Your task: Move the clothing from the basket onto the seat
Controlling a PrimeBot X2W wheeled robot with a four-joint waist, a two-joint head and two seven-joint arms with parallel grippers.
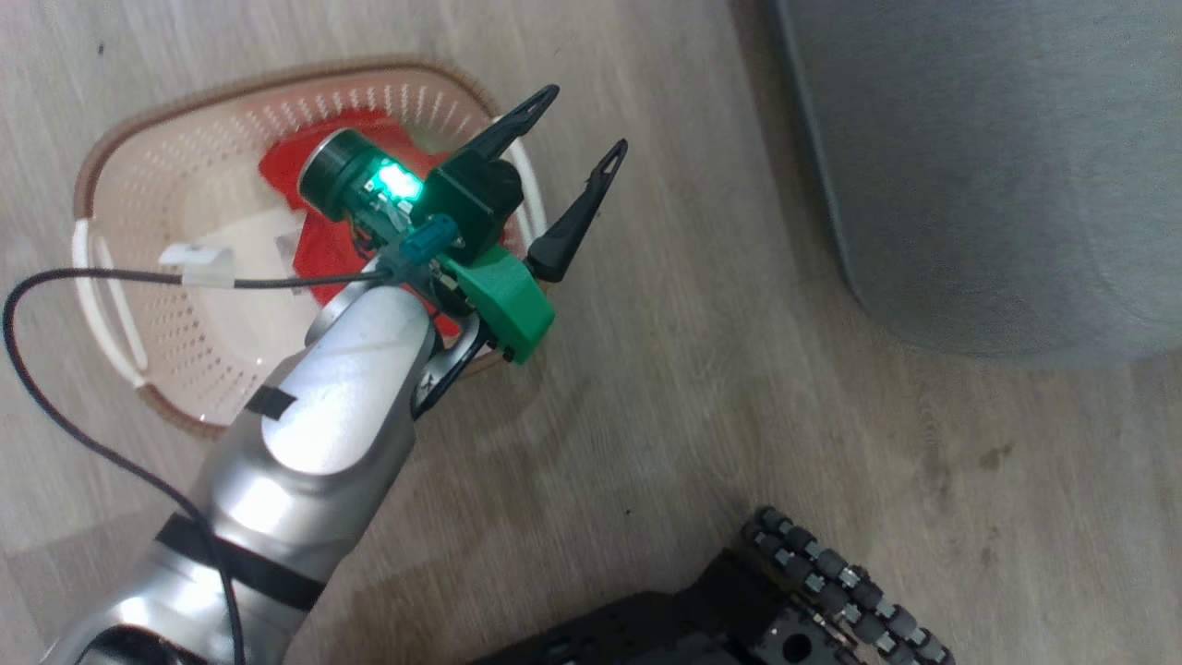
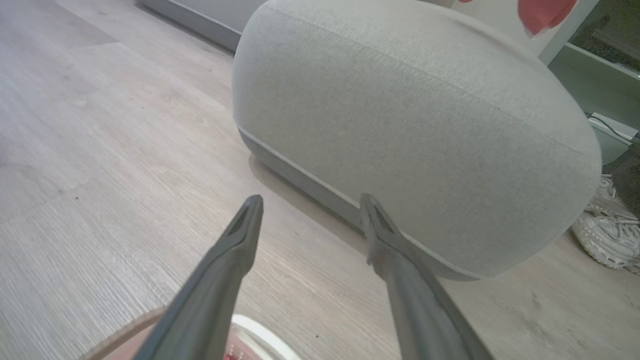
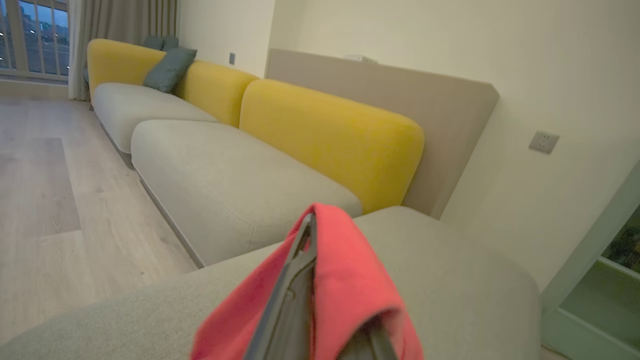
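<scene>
My left hand (image 1: 588, 117) is spread wide, with both fingers well apart and nothing between them. It grips nothing and touches nothing. In the head view it hangs over the rim of the basket (image 1: 175, 175) at the basket's 3 o'clock side, fingers pointing toward 1 o'clock. The basket stands on the wooden floor (image 1: 702, 388) at about 10 o'clock of that view. One red garment (image 1: 288, 166) lies inside it, against the wall toward 2 o'clock, partly hidden behind my wrist. The seat (image 1: 997, 166) is at 2 o'clock, apart from the basket, with bare floor between them.

Along my left fingers (image 2: 235, 260) I look at the seat's rounded side, which has a seam low down. The basket's brown rim shows at 7 o'clock, under the fingers. Pale shoes (image 2: 607, 235) lie on the floor at 4 o'clock, just beside the seat.

My right hand (image 3: 309, 235) is clenched on the second red garment (image 3: 350, 290). The cloth is pinched between the closed fingers and folds over them, hanging off both sides. Hand and cloth are above the seat's top; whether the cloth touches it I cannot tell. Beyond, from 9 to 12 o'clock, more grey cushions run along the wall with yellow backrests (image 3: 330, 135) behind them.
</scene>
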